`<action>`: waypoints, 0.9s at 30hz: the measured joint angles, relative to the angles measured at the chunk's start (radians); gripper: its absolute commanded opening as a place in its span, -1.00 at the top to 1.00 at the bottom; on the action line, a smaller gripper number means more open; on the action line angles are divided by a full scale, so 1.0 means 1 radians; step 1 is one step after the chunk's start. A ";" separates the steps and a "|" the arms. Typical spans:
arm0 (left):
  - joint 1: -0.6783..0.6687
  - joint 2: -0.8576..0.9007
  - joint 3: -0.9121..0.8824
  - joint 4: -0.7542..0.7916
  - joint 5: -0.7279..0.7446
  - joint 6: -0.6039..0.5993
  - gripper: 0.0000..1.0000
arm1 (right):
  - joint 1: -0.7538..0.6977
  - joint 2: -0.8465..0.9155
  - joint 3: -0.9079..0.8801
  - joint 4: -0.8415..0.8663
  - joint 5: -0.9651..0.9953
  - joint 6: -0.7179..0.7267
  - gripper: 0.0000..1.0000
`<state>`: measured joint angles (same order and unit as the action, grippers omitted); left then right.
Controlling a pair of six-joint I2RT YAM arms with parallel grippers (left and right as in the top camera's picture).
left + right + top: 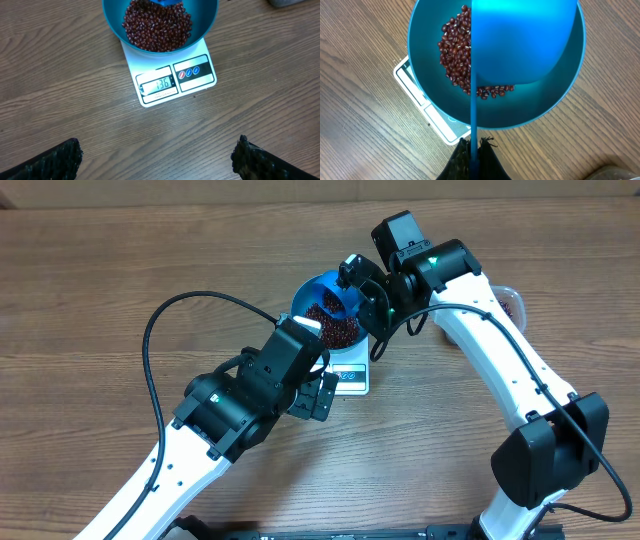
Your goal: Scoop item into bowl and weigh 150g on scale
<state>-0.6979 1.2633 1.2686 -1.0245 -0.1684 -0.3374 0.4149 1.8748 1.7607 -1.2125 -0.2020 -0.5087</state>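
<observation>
— Fingers [50, 162] of the left gripper [157, 162] sit closest to the lens, one in each bottom corner of the left wrist view. How wide is that claw?

— Spread wide. Nothing lies between the pads but bare table [60, 75]. It hovers on the near side of the scale [202, 82] and touches nothing.

— And the right gripper [475, 152]?

— Pinched tight on the thin blue handle of the scoop [525, 40]. The scoop's cup hangs over the bowl [560, 105] and, from the right wrist, covers the bowl's right half. I cannot tell whether anything is in the cup.

— Where are the beans [454, 50]?

— Inside the bowl, in a loose dark red-brown heap. From the right wrist most of them show to the left of the scoop, with a few more peeking out under its lower edge.

— And the bowl itself?

— It stands on the scale near the middle of the table and covers the scale's far part. The near edge sticks out from under it with the buttons and the display [157, 84], which reads 136.

— Anything else around?

— A clear tub [512, 298] on the far right, partly hidden behind the right arm and apart from the scale.
</observation>
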 measured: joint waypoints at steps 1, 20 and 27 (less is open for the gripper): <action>0.000 0.000 0.000 0.000 0.000 0.000 -0.99 | 0.000 0.000 0.000 -0.003 0.000 -0.004 0.92; 0.000 0.000 0.000 0.000 0.000 0.000 -1.00 | 0.000 0.000 0.000 -0.007 0.000 -0.028 0.92; 0.000 0.000 0.000 0.000 0.000 0.000 -0.99 | 0.000 0.000 0.000 -0.007 0.000 -0.031 0.92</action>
<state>-0.6979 1.2633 1.2686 -1.0245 -0.1684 -0.3374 0.4149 1.8748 1.7607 -1.2198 -0.2020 -0.5392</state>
